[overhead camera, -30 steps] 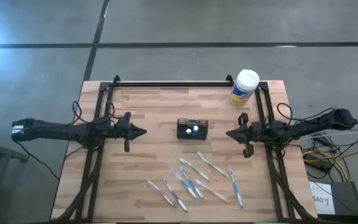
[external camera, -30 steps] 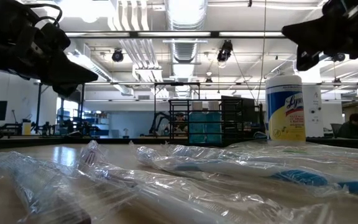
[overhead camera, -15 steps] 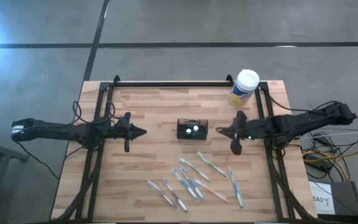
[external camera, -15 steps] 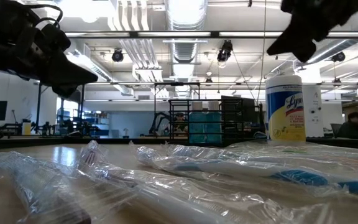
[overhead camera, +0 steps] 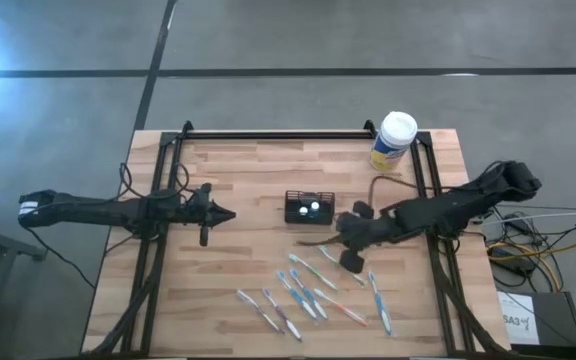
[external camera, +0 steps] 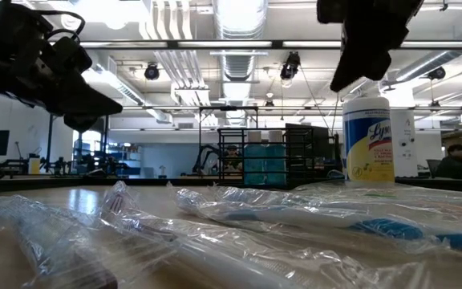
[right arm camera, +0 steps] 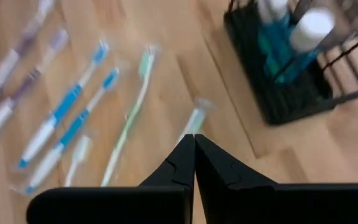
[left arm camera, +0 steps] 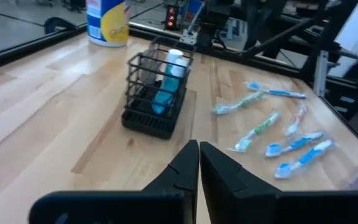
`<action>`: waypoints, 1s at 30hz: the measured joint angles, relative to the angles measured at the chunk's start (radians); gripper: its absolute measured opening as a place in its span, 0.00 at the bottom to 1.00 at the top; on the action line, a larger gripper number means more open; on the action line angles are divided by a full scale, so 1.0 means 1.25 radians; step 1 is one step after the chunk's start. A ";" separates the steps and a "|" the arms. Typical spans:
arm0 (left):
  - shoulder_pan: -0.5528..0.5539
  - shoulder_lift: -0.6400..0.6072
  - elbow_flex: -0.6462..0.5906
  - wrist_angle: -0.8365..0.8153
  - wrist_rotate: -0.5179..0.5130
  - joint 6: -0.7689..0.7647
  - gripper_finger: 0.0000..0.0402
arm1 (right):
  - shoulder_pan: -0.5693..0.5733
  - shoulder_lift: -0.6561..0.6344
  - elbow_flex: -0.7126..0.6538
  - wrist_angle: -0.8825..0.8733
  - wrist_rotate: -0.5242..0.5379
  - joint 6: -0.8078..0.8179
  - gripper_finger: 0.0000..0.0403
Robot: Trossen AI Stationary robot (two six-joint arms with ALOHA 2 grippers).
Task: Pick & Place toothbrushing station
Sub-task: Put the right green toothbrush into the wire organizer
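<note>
Several wrapped toothbrushes [overhead camera: 313,290] lie scattered on the near part of the wooden table [overhead camera: 238,160], each in a clear sleeve; in the low view their crinkled plastic fills the foreground. Some have blue handles, at least one is green, and a couple nearest the left side look purplish, though the wrist view blurs them.

Just beyond the toothbrushes the right gripper [overhead camera: 340,236] hangs above the table with its arm reaching in from the right edge. Its fingers [right arm camera: 185,158] are pressed together with nothing between them, and they point down toward the bare wood between the toothbrushes and the caddy.

Near the middle of the table stands the toothbrushing station [overhead camera: 309,207], a small black wire caddy, upright, just to the left of the right gripper's tip and apart from it. Blue tubes with white caps stand inside it; how many is hard to tell.

The left gripper [overhead camera: 226,212] waits at about the same depth, on the left side of the table, well apart from the caddy and aimed toward it. Its fingers [left arm camera: 188,168] are also closed against each other and hold nothing.

At the far right corner of the table stands a yellow canister [overhead camera: 394,142] with a white lid, upright.
</note>
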 joint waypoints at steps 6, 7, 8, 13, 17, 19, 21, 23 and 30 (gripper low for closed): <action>0.000 0.000 0.000 0.002 0.009 0.012 0.06 | 0.017 0.131 0.066 -0.061 -0.101 0.091 0.07; 0.000 0.000 0.000 0.002 0.009 0.012 0.06 | 0.017 0.152 0.079 -0.061 -0.126 0.103 0.09; 0.000 0.000 0.000 0.002 0.009 0.012 0.06 | 0.019 0.170 0.090 -0.061 -0.143 0.108 0.11; 0.000 0.000 0.000 0.004 0.009 0.025 0.06 | 0.027 0.255 0.140 -0.071 -0.150 0.112 0.27; 0.000 0.000 0.000 0.004 0.009 0.026 0.06 | 0.026 0.295 0.166 -0.086 -0.149 0.132 0.39; 0.000 0.000 0.000 0.004 0.009 0.026 0.06 | 0.023 0.314 0.172 -0.115 -0.149 0.156 0.44; 0.000 0.000 0.000 0.004 0.009 0.026 0.06 | 0.020 0.326 0.172 -0.133 -0.149 0.173 0.48; 0.000 0.000 0.000 0.004 0.009 0.027 0.06 | 0.016 0.336 0.165 -0.133 -0.150 0.181 0.50; 0.000 0.000 0.000 0.004 0.008 0.029 0.06 | 0.016 0.350 0.136 -0.131 -0.150 0.174 0.53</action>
